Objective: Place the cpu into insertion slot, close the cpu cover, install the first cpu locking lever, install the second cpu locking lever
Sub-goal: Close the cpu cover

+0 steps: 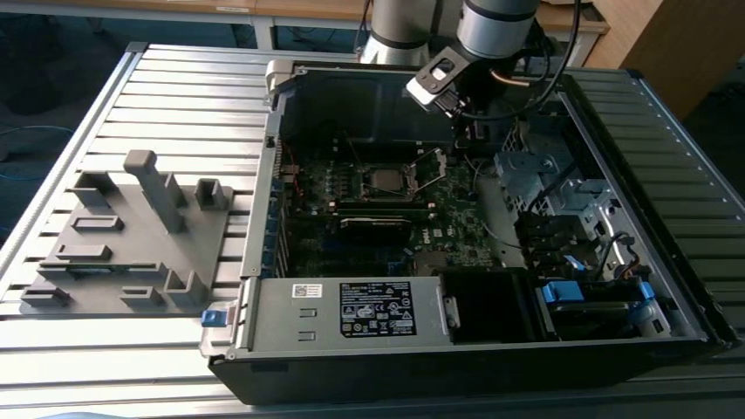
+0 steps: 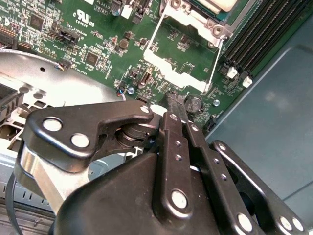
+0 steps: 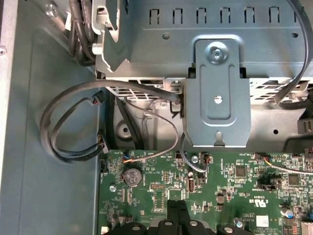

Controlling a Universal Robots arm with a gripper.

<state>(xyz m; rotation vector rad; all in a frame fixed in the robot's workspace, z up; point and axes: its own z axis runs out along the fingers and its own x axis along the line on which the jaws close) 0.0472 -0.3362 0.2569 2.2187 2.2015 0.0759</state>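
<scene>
A: Where's the cpu?
B: Flat on the green board, seated, it seems; the cpu cover stands open beside it.
A: And the pincer?
B: Pressed together, pinching nothing, low over that board near the coin cell, just past the cover.

Second wrist view, items I log:
- Gripper: black riveted linkage, big in foregrnd. Fingers pressed together, nothing btwn. Tip is over the board, right by the coin cell. I can't tell if it touches.
- Board: green PCB w/ chips and connectors.
- Cpu cover: shiny frame, swung open. I see board through its window; hinged end at socket.
- Cpu: pale metal corner sitting in socket, rest cut off by the pic edge.
- RAM slots: black, parallel, beside socket.
- Bracket: silver sheet metal.
- Case panel: plain grey-blue.
</scene>
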